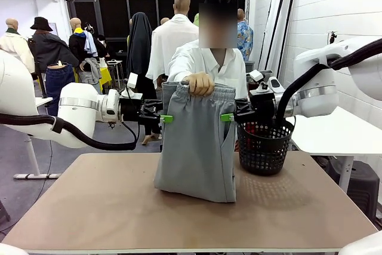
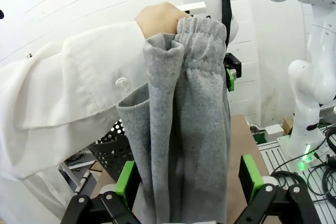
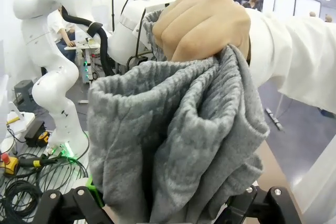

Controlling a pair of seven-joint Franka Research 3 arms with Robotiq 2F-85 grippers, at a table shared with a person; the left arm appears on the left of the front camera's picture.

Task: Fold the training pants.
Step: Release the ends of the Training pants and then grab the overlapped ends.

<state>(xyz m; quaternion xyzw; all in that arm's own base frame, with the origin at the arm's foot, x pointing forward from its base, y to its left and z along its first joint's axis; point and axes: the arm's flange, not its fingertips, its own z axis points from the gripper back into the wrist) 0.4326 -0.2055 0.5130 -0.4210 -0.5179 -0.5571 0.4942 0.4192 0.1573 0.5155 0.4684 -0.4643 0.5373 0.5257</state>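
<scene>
**Inspector:** Where are the training pants point(image 1: 197, 147)?

**Assessor:** Hanging from the person's hand point(image 1: 200, 83) by the waistband, long axis upright, lower end resting on the table point(image 1: 89, 207).

**Inspector:** And the grippers?

**Assessor:** The left gripper point(image 1: 165, 118) is at the garment's left edge and the right gripper point(image 1: 228, 117) at its right edge, both below the waistband. Both are spread with fabric between the fingers, nothing pinched. They look equally near.

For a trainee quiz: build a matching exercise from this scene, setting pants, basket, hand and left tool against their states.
1 pants
2 basket
3 hand
4 left tool

A black, on the table
B open, straddling the pants
C clutching the pants' top
D grey, hanging, lower end on the table

Pairs: 1-D, 2-A, 3-C, 4-B
</scene>
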